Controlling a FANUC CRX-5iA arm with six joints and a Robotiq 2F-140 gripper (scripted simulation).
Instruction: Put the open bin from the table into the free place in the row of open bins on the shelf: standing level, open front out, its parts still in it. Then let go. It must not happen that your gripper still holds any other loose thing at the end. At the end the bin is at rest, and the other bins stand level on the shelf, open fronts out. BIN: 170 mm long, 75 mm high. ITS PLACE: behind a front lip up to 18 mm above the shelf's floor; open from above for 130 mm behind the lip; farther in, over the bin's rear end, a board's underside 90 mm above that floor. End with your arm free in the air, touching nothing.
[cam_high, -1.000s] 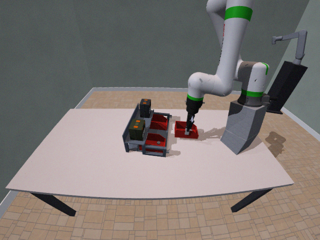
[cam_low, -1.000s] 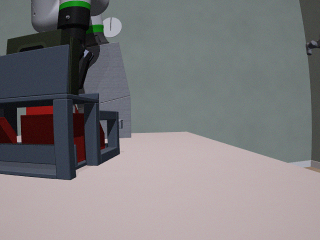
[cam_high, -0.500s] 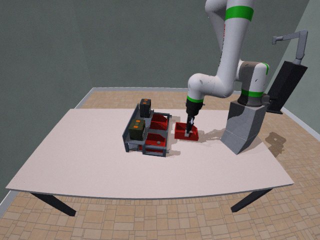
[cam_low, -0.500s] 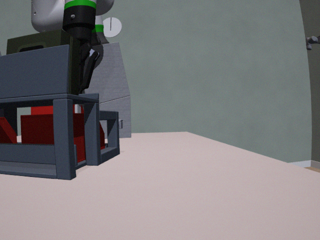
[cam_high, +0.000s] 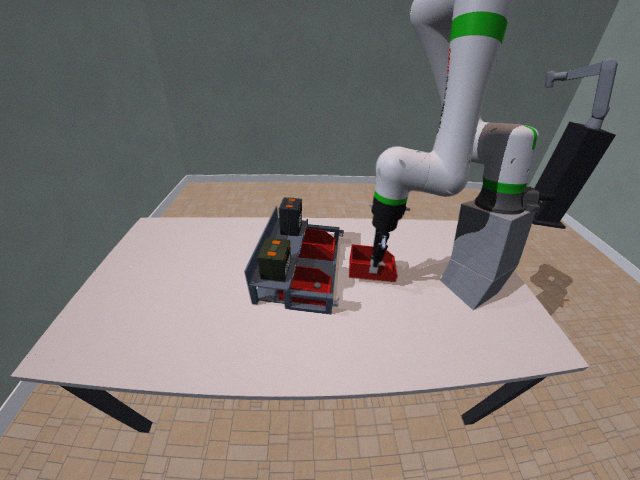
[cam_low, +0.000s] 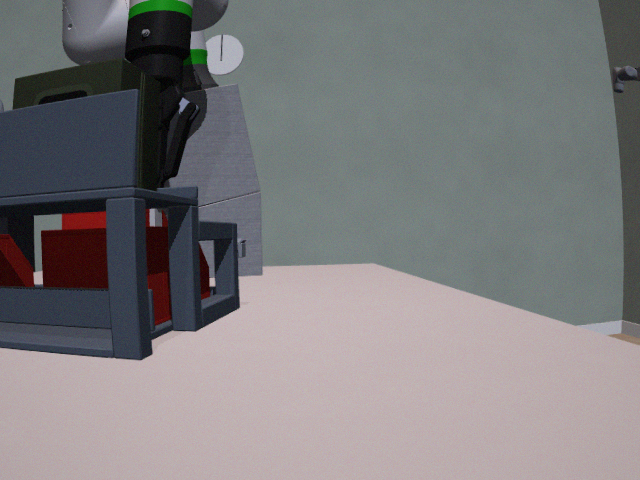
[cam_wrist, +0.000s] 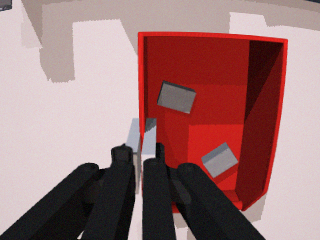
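Note:
My gripper (cam_high: 374, 267) (cam_wrist: 144, 133) is shut on one long side wall of the red open bin (cam_high: 360, 267) (cam_low: 82, 220) (cam_wrist: 217, 105), one finger inside and one outside. The bin looks about level beside the shelf (cam_high: 309, 308) (cam_low: 126, 279); its height above the table is hard to tell. Its low open front points away from the shelf, its tall rear towards it. Two grey parts lie in it, one (cam_wrist: 176, 98) farther back and one (cam_wrist: 220, 160) nearer the front. On the shelf, one red bin (cam_high: 320, 243) and another red bin (cam_high: 305, 277) flank the free place.
An olive box (cam_high: 273, 260) (cam_low: 67, 80) and a dark box (cam_high: 291, 217) stand on the raised rear board of the shelf. Shelf posts and a front rail border the row. The arm's grey pedestal (cam_high: 483, 253) stands on the side away from the shelf.

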